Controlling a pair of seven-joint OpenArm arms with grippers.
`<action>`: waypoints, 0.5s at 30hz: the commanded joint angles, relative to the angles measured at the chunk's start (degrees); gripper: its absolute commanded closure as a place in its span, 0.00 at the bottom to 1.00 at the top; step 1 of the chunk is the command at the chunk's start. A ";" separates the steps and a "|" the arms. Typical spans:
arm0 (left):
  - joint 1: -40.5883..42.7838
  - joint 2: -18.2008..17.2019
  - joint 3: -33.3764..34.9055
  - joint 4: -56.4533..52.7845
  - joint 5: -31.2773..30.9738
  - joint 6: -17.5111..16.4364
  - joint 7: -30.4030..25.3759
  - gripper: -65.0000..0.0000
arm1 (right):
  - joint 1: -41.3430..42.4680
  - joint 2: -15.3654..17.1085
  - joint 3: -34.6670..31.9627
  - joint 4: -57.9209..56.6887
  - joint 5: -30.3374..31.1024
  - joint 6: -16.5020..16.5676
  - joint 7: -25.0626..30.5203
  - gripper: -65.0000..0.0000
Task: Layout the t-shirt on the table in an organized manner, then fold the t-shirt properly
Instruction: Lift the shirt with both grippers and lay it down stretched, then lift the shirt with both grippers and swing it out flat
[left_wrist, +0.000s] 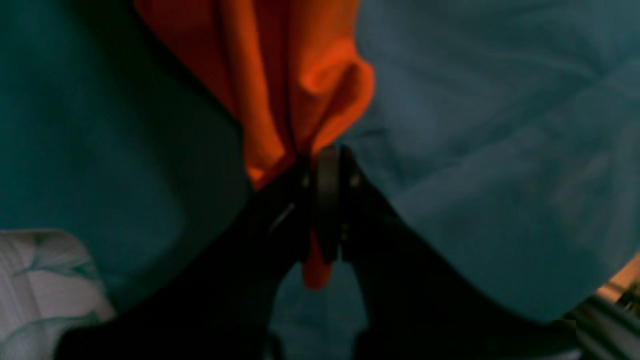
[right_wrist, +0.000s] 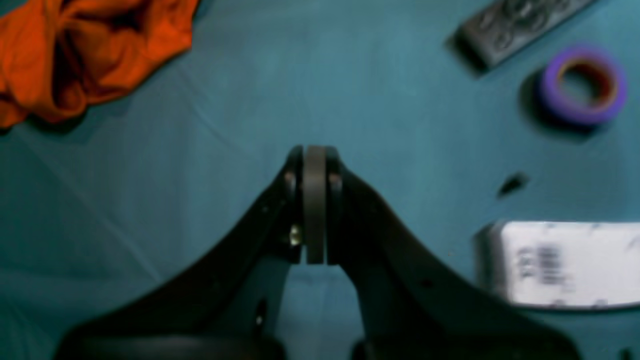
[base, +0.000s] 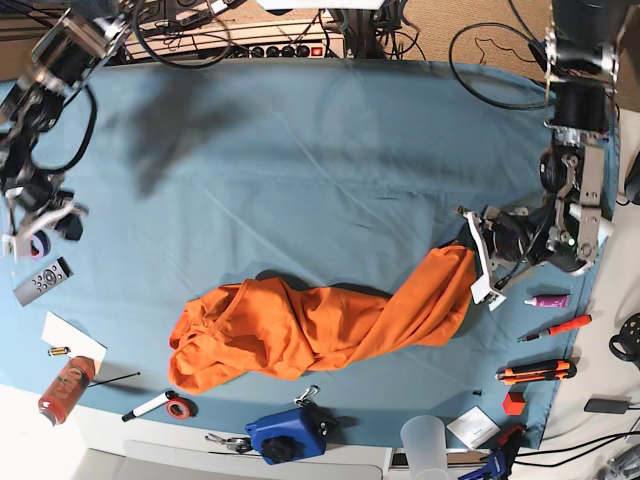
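Fabric of the t-shirt was pinched in the clamped left gripper, the rest trailing away across the table. Right gripper hung closed and empty, well clear of the bunched shirt.

The orange t-shirt lies bunched in a long crumpled band across the teal counter, one end lifted off the cloth, the other heaped near the front edge.
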 joint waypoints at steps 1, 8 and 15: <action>-0.79 -0.09 -1.09 1.33 -0.42 0.11 -0.79 1.00 | 0.68 0.68 1.07 1.03 1.36 1.03 1.03 1.00; -0.39 1.29 -1.42 1.42 -0.59 0.11 -1.11 1.00 | -0.11 -0.50 -1.95 1.03 8.33 4.54 -2.78 0.65; -0.42 1.31 -1.42 1.42 -0.63 -0.07 -1.55 1.00 | 3.30 -1.79 -19.58 0.92 2.60 2.78 7.34 0.65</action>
